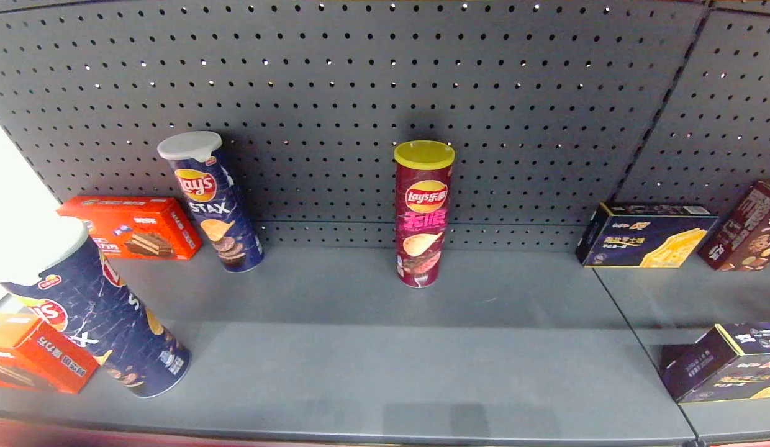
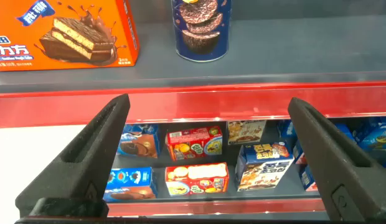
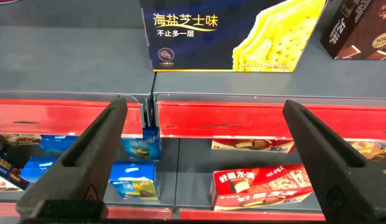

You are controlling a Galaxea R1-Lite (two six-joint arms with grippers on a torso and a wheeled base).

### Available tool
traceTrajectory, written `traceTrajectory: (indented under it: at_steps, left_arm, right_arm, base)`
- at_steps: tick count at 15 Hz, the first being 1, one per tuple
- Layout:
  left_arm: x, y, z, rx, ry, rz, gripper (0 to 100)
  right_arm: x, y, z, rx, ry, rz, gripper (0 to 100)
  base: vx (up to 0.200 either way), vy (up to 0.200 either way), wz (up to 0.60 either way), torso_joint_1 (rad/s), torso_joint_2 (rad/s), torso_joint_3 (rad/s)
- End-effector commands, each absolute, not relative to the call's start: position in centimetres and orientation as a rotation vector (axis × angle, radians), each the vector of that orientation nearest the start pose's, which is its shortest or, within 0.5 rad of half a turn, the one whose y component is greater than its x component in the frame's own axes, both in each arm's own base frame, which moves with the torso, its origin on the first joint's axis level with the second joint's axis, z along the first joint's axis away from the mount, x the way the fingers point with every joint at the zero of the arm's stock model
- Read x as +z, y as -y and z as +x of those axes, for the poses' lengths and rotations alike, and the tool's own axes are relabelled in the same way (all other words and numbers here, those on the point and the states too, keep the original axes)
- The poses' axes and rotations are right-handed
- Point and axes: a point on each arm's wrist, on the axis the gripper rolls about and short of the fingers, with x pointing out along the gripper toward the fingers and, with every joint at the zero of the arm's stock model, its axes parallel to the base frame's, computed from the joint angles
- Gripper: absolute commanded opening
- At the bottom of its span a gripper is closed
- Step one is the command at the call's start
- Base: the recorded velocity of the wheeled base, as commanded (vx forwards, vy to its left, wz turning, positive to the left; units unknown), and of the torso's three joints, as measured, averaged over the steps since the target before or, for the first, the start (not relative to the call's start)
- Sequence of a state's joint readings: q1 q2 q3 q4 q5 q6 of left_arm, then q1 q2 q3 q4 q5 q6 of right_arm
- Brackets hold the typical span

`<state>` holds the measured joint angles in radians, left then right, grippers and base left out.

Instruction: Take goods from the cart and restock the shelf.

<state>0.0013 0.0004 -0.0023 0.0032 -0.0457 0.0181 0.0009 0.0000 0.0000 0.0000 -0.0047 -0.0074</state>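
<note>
Head view: a grey shelf (image 1: 385,372) with a pegboard back already holds some of the goods. A maroon crisp can (image 1: 423,214) with a yellow lid stands mid-shelf near the back. A blue crisp can (image 1: 214,205) stands to its left, beside an orange box (image 1: 133,226). A second blue can (image 1: 93,316) stands near the front left edge, and a dark cracker box (image 1: 646,236) sits on the right.

Left wrist view: the left gripper (image 2: 208,102) hangs before the shelf's red front lip (image 2: 355,99), jaws released with nothing between them. Right wrist view: the right gripper (image 3: 205,104) is likewise spread and empty, below the cracker box.

With both empty, the step in hand is probably fetching an item from the cart. To do it well, grip a can around its middle and keep it upright. Lift it clear of the red lip and set it flat in the bare stretch between the cans, without nudging either neighbour.
</note>
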Motion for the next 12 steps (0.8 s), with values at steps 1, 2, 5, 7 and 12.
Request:
traceTrajectory:
  at_steps: [1, 2, 5, 7, 12]
  left_arm:
    - [7.61, 0.11, -2.29, -0.044, -0.001, 0.018, 100]
    - [7.61, 0.11, -2.29, -0.044, -0.001, 0.018, 100]
    - [7.61, 0.11, -2.29, -0.044, -0.001, 0.018, 100]
    - [7.61, 0.11, -2.29, -0.044, -0.001, 0.018, 100]
    - [7.56, 0.11, -2.29, -0.044, -0.001, 0.018, 100]
  right_arm:
    - [7.55, 0.01, -2.28, -0.003, 0.000, -0.008, 100]
    - [7.55, 0.01, -2.28, -0.003, 0.000, -0.008, 100]
    - [7.55, 0.02, -2.28, -0.005, 0.000, -0.008, 100]
    - [7.55, 0.02, -2.28, -0.005, 0.000, -0.008, 100]
    - [7.55, 0.02, -2.28, -0.005, 0.000, -0.008, 100]
  base:
    - [0.000, 0.000, 0.00, 0.000, 0.00, 0.000]
    - [0.000, 0.000, 0.00, 0.000, 0.00, 0.000]
    - [0.000, 0.000, 0.60, 0.002, 0.00, 0.001]
    - [0.000, 0.000, 0.60, 0.007, 0.00, 0.000]
    - [0.000, 0.000, 0.60, 0.003, 0.00, 0.002]
